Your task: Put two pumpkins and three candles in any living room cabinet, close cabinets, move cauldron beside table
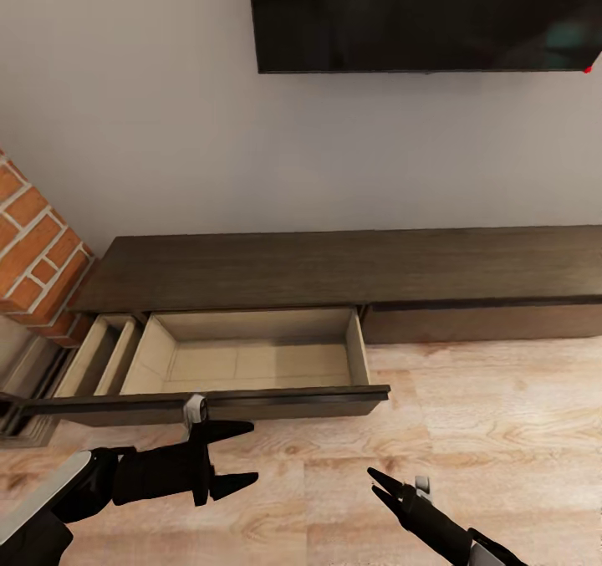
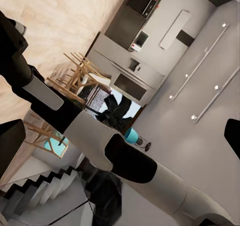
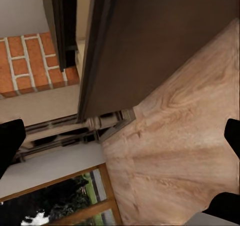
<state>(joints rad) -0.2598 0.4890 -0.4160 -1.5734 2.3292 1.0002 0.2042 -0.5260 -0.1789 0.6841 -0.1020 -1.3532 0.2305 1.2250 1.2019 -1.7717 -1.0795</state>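
Observation:
The cabinet (image 1: 334, 269) is a long, low, dark-brown unit against the wall. One wide drawer (image 1: 251, 357) is pulled out toward me, and its beige inside is empty. A narrower compartment (image 1: 104, 357) beside it on the left also stands open. The panel on the right (image 1: 485, 322) is closed. My left gripper (image 1: 238, 457) hovers open just in front of the drawer's front panel (image 1: 293, 399), holding nothing. My right gripper (image 1: 374, 482) is open and empty over the floor further right. The right wrist view looks along the cabinet's front (image 3: 150, 45). The pumpkins, candles, cauldron and table are out of view.
A red brick column (image 1: 38, 248) stands at the cabinet's left end, with a floor-level grille (image 1: 25, 415) below it. A black TV (image 1: 426, 14) hangs above the cabinet. Light wood floor (image 1: 485, 432) stretches to the right. The left wrist view looks past my right arm (image 2: 125, 161) to wooden chairs (image 2: 75, 80).

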